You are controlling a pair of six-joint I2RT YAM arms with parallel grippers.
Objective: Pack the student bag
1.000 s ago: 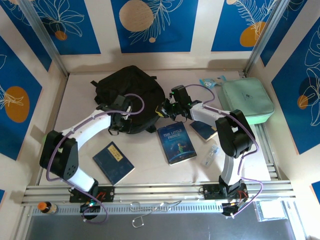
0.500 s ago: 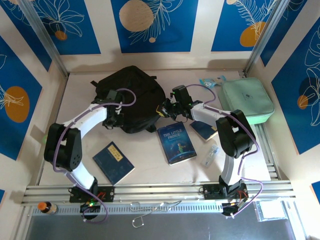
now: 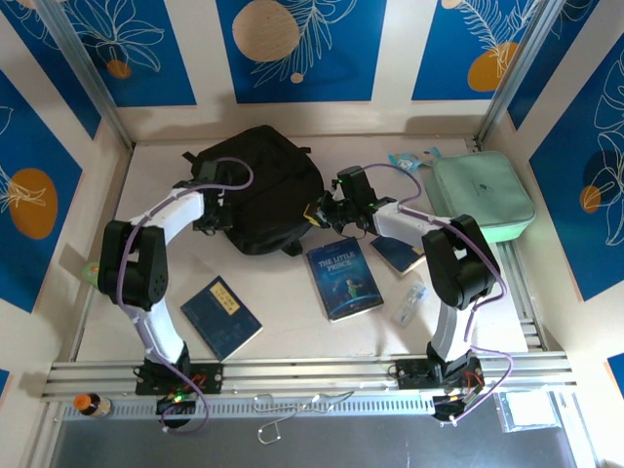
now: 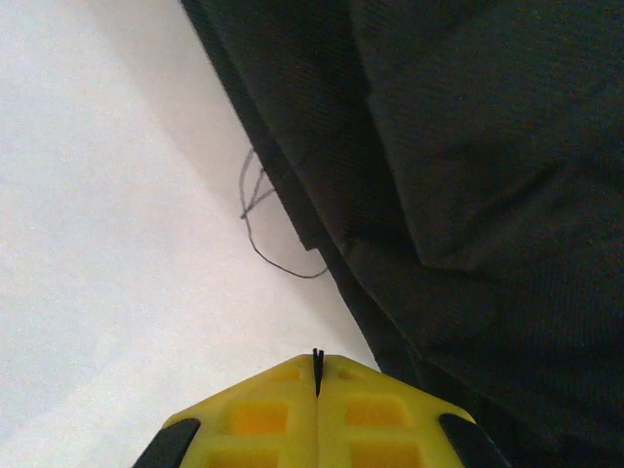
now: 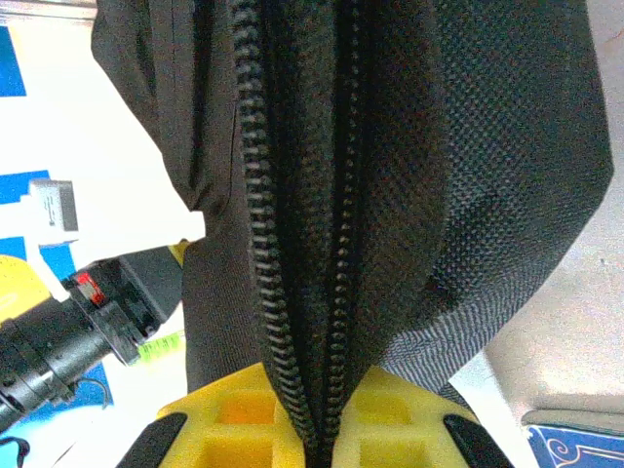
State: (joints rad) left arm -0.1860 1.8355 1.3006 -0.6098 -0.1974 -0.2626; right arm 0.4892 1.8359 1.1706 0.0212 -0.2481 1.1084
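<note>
The left pincer (image 3: 213,220) sits at the bag's (image 3: 258,185) 9 o'clock edge, its yellow fingers pressed together with nothing between them. In the left wrist view the pincer (image 4: 317,375) hangs just over the pale worktop (image 4: 97,244). The bag's black fabric (image 4: 468,175) runs from its 12 to its 3 o'clock, and a loose thread (image 4: 268,229) curls off the hem. The bag lies at the back of the worktop (image 3: 292,322), around 11 o'clock from its middle, between the two pincers.

The right pincer (image 3: 318,213) is at the bag's 3 o'clock side. In the right wrist view it (image 5: 322,429) is clamped on the bag's (image 5: 468,146) zip band, with two rows of teeth running up towards 12 o'clock.

A second ago the left pincer was at the bag's 6 o'clock edge; it has since swung round to the 9 o'clock side, and its elbow has moved back. The right arm has not moved.

What the bag holds is hidden. The navy book (image 3: 221,317), the Little Prince book (image 3: 343,278), the notebook (image 3: 397,253) and the bottle (image 3: 410,303) all lie outside it on the worktop. At 2 o'clock lies the mint case (image 3: 481,195), its contents unseen.
</note>
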